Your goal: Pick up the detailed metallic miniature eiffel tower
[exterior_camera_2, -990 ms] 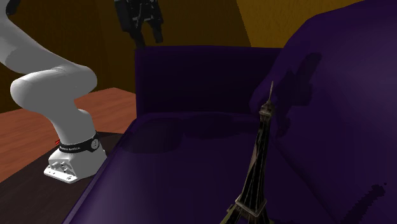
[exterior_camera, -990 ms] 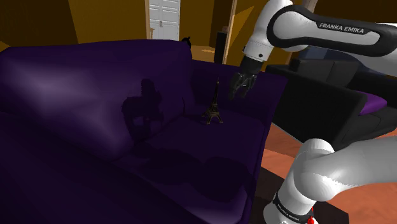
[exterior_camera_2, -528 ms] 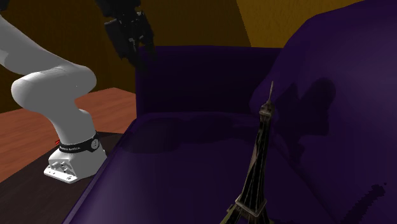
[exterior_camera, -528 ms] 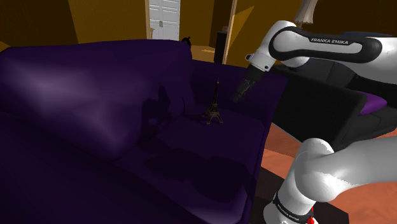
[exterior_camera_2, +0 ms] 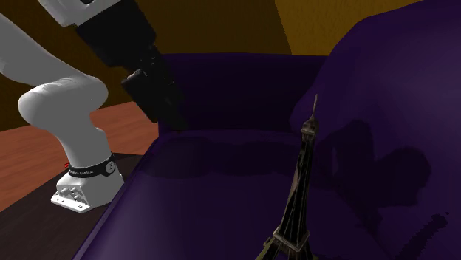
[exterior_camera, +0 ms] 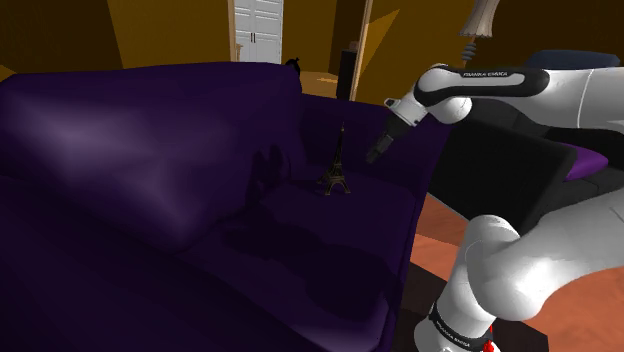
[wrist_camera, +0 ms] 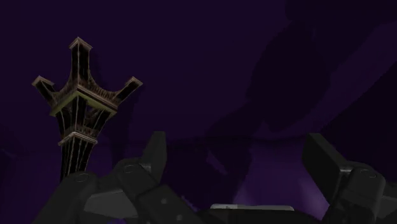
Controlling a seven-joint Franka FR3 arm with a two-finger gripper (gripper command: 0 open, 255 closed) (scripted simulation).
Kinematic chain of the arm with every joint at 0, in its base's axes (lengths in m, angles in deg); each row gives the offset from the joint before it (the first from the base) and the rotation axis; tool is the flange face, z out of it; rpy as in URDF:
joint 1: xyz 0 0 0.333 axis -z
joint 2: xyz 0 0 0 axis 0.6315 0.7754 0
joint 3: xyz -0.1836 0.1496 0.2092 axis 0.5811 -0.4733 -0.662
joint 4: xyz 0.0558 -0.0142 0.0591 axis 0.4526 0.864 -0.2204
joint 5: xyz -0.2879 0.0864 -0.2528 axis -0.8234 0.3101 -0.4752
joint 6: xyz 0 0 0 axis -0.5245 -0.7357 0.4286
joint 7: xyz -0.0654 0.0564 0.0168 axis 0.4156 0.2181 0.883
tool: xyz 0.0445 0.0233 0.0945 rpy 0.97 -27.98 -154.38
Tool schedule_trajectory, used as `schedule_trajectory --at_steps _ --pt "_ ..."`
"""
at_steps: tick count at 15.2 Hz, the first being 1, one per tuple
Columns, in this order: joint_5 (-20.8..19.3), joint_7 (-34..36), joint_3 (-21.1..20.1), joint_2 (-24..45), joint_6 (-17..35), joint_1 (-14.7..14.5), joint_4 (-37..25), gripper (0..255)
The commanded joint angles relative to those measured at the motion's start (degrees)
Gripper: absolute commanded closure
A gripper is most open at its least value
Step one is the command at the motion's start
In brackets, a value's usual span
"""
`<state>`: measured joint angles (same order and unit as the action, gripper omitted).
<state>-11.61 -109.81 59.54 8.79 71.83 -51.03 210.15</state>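
Shoulder view: where is the miniature Eiffel tower (exterior_camera: 336, 170) found, it is asked.
It is stood on the seat of the purple sofa (exterior_camera: 150, 200), near the gripper (exterior_camera: 375, 155) and untouched. Its long axis is kept vertical, spire pointed up, feet planted on the seat.
And the jaws?
They are seen spread apart in the wrist view, with nothing clasped. The tower is left outside the gap, beyond one finger (wrist_camera: 154, 147).
How should the approach be made?
The shaft should be centred between the fingers before any closing, and gripped low, so that tipping is probably avoided.
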Motion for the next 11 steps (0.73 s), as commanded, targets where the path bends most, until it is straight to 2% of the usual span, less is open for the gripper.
schedule_trajectory --at_steps 1,4,6,9,11 --pt "2.11 -7.87 6.59 3.25 2.00 -4.79 -2.34 0" --pt "6.51 -19.11 17.92 7.94 3.03 -14.33 -7.34 0" --pt "9.90 -26.46 27.14 10.76 2.76 -22.86 -11.50 0" --pt "13.24 -35.45 43.80 12.02 1.36 -39.58 -18.80 0" --pt "11.97 -38.55 53.41 8.65 0.43 -50.61 -24.22 0"
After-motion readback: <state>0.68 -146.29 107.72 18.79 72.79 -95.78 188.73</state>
